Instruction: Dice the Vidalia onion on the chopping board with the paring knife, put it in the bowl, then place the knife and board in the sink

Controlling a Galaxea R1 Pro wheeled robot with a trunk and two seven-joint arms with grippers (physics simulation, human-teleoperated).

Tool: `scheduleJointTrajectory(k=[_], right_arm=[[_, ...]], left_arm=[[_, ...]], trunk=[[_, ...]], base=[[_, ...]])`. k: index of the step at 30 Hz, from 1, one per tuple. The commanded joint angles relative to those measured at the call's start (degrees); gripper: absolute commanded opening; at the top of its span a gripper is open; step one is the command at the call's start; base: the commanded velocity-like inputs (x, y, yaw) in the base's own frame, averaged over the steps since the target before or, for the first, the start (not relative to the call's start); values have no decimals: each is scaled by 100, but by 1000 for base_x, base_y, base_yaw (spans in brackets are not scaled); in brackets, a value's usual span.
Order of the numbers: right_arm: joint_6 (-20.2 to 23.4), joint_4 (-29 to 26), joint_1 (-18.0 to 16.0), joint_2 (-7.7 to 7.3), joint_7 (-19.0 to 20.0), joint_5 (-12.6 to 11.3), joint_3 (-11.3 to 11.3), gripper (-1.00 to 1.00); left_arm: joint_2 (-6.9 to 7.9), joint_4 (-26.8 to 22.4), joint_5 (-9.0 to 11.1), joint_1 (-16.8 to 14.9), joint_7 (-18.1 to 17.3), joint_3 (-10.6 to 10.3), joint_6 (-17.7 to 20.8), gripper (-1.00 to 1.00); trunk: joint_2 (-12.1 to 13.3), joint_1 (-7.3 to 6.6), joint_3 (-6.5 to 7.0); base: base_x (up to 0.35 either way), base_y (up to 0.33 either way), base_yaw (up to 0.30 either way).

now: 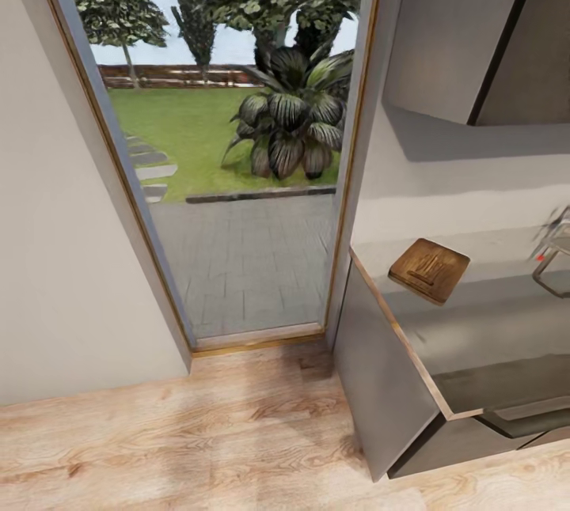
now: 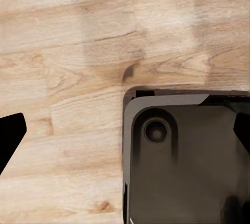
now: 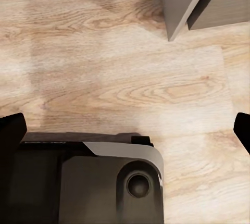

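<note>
At countertop's [image 1: 475, 321] far edge, half-cropped metal frame.

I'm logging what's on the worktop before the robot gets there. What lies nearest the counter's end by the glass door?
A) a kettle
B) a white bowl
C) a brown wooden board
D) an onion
C: the brown wooden board lies on the grey counter near its door-side end.

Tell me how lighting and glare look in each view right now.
Head view: bright daylight through the glass door; the glossy countertop mirrors the wall, and the chopping board is sharp. Left and right wrist views: soft shadow bands across the wood floor, with a sheen on the robot's dark base.
</note>
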Motion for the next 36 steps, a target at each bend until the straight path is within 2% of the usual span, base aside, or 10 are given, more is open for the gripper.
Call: scheduleJointTrajectory(k=[1, 19, 36], right_arm=[[-18, 3, -3, -3, -2, 2, 2, 100], [-234, 58, -3, -41, 14, 20, 2, 100], [-261, 73, -3, -24, 0, 13, -2, 100]], left_arm=[[0, -5, 17, 1, 0, 4, -9, 100], [4, -8, 17, 1, 0, 4, -14, 100], [5, -8, 17, 1, 0, 4, -17, 100]], trunk=[[-10, 3, -10], [-10, 3, -10], [-10, 3, -10]], base=[[0, 0, 0], [0, 0, 0], [0, 0, 0]])
